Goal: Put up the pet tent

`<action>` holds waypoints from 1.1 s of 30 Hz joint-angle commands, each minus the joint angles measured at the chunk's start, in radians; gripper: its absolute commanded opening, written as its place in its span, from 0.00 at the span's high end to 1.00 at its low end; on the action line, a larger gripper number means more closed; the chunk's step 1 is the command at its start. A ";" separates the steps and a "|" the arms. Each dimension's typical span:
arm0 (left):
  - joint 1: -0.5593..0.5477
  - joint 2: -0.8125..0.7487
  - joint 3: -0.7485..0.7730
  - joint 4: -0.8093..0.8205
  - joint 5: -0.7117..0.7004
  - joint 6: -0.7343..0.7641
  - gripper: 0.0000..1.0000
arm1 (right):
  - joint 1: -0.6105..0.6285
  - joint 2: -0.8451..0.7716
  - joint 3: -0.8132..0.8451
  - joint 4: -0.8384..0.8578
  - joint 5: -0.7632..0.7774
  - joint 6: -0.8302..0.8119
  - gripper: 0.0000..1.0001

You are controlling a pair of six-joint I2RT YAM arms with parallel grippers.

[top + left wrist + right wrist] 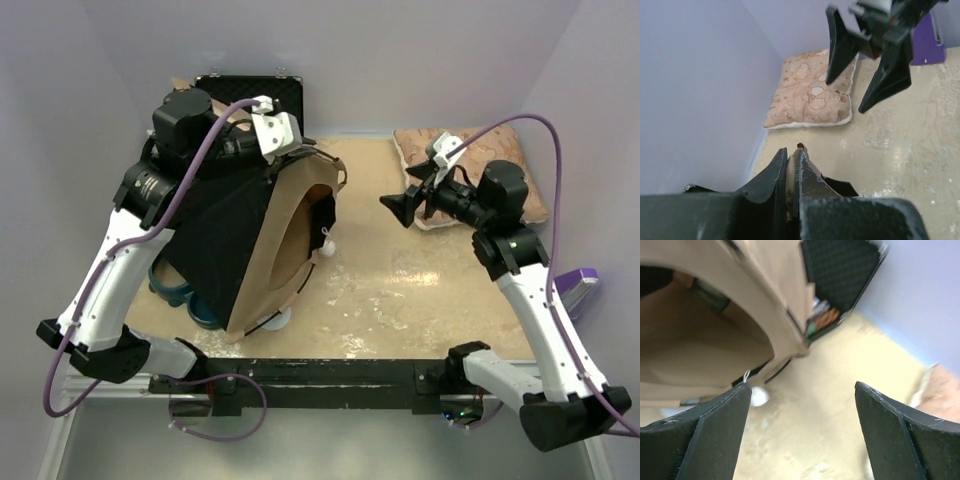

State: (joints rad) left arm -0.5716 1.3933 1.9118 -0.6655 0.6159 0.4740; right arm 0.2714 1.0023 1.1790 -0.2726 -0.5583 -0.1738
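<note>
With the tan canvas teepee pet tent (278,248) leaning at the left of the beige tabletop (400,290), the left hand (790,157), pinched narrow on the canvas at its peak, should lift slowly and straight while the wide, empty right hand (395,208) steadies the arched doorway (312,215).

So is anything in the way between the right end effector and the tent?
Nothing visible. Only bare table lies between the open right end effector and the pet tent, whose doorway faces it.
</note>
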 commanded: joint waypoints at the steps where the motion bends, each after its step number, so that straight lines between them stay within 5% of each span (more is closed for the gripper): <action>1: -0.002 -0.089 -0.025 0.167 -0.048 -0.006 1.00 | -0.038 0.102 -0.103 0.108 -0.198 0.130 0.12; 4: -0.004 -0.102 -0.034 0.188 -0.071 -0.002 1.00 | -0.037 0.162 -0.174 0.226 -0.245 0.273 0.04; 12: -0.002 -0.145 -0.080 0.234 -0.067 0.009 1.00 | -0.008 0.315 -0.335 0.717 -0.259 0.502 0.05; 23: -0.002 -0.143 -0.085 0.247 -0.051 -0.003 1.00 | 0.074 0.645 -0.278 0.877 -0.206 0.651 0.13; 33: -0.004 -0.142 -0.100 0.244 -0.054 0.002 1.00 | 0.117 0.861 -0.292 1.281 -0.390 1.031 0.23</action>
State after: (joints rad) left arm -0.5716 1.2758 1.8172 -0.5121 0.5644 0.4717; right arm 0.3603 1.8133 0.8654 0.7593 -0.8570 0.6556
